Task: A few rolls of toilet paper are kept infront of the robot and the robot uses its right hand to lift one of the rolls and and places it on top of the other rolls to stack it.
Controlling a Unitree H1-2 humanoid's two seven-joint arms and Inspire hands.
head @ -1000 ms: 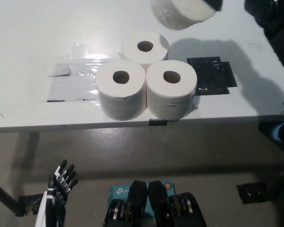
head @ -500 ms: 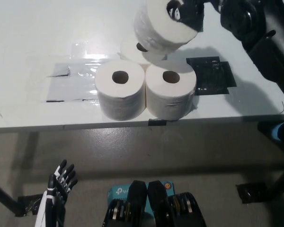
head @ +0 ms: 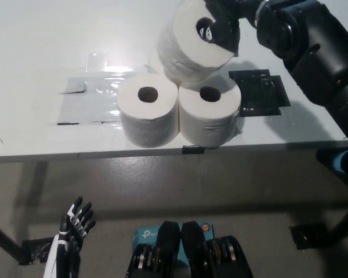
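Two white toilet paper rolls stand side by side near the table's front edge: the left roll (head: 147, 114) and the right roll (head: 209, 114). A third roll behind them is almost wholly hidden. My black right hand (head: 220, 24) is shut on a fourth roll (head: 188, 49), held tilted just above the standing rolls, over the back one. Whether it touches them I cannot tell. My white left hand (head: 71, 236) hangs low at the bottom left, below the table, fingers apart and holding nothing.
The white table (head: 40, 46) has a clear plastic sheet (head: 87, 101) taped left of the rolls and a black square patch (head: 258, 92) to their right. The table's front edge runs just before the rolls; grey floor lies below.
My right hand has brought the held roll down and a little to the left, closer over the standing rolls, now covering the back roll. The left hand has stayed still.
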